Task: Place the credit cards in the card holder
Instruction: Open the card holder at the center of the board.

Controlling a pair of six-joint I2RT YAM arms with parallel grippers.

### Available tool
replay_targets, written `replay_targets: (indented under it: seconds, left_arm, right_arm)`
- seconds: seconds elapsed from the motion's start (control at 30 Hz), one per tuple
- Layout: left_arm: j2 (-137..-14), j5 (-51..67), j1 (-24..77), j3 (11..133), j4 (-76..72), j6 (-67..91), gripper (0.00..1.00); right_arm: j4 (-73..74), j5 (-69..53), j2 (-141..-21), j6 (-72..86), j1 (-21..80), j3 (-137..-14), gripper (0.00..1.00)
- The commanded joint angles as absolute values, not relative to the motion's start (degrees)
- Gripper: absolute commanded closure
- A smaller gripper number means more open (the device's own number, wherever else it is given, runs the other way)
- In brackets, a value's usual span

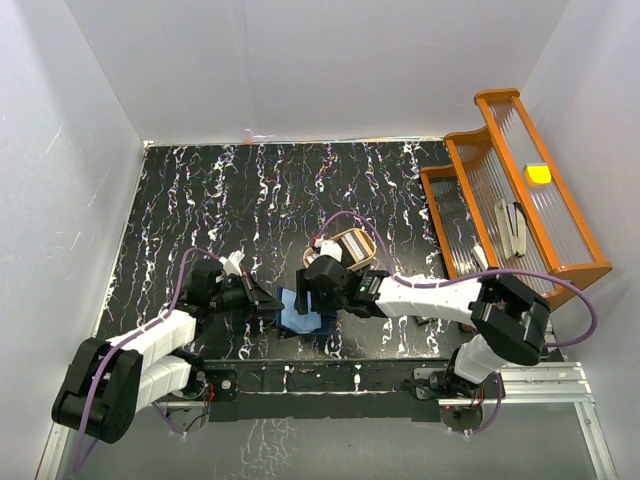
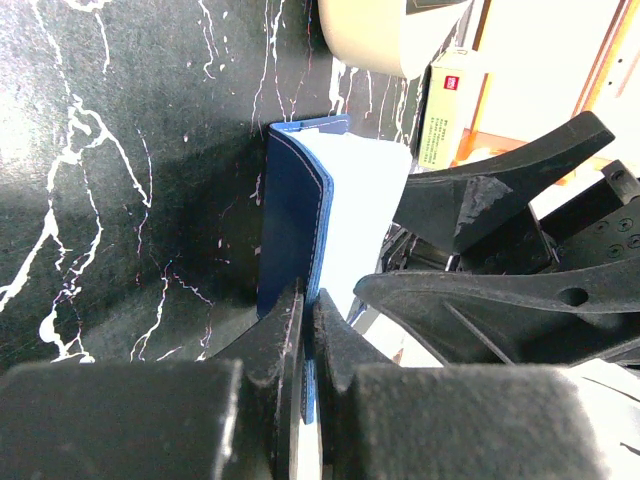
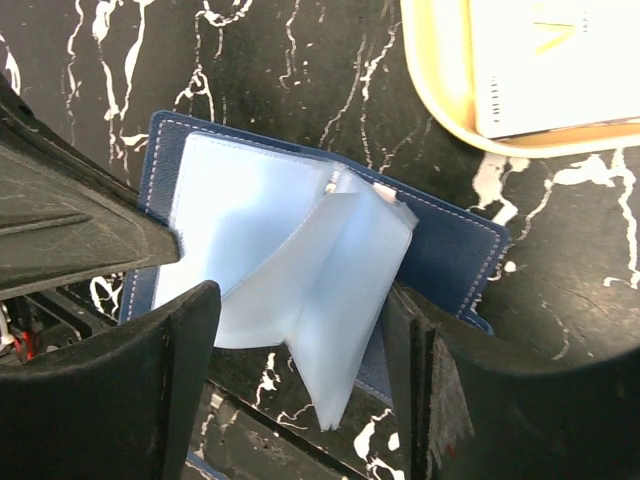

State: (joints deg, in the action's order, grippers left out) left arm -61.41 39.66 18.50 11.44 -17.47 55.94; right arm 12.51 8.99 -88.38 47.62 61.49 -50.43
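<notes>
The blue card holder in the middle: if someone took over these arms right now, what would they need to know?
Left gripper: shut on the card holder cover, propping it open.
Right gripper: open, fingers either side of the clear sleeves, gripping nothing.
Tan tray beyond the holder has a pale card-like item in it.
Done: holder is open.
Left: all the cards; none shows in the sleeves.

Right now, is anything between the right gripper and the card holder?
Nothing visible does. The right gripper is open over the card holder, its clear sleeves between the fingers; the left gripper pinches its edge.
</notes>
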Motion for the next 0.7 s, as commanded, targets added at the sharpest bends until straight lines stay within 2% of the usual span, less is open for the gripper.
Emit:
replay_targets:
  seconds: [0.0, 0.23, 0.47, 0.67]
  left_arm:
    - [-60.8, 40.3, 18.5, 12.9, -16.3, 55.1, 1.0]
    - [-61.4, 40.4, 18.6, 12.7, -16.5, 54.9, 1.0]
    - [-61.4, 40.4, 18.5, 12.6, -16.8, 55.2, 1.0]
    - [-61.5, 40.4, 18.5, 12.4, -17.0, 55.2, 1.0]
  right_arm:
    - [14.6, 13.4, -85.3, 45.5, 61.8, -52.9, 0.36]
    - [14.6, 12.7, -84.1, 44.0, 61.9, -53.9, 0.36]
    - [11.5, 9.7, -86.3, 43.1, 62.1, -53.6, 0.31]
    - [10.1, 8.5, -88.1, 42.6, 62.3, -54.6, 0.32]
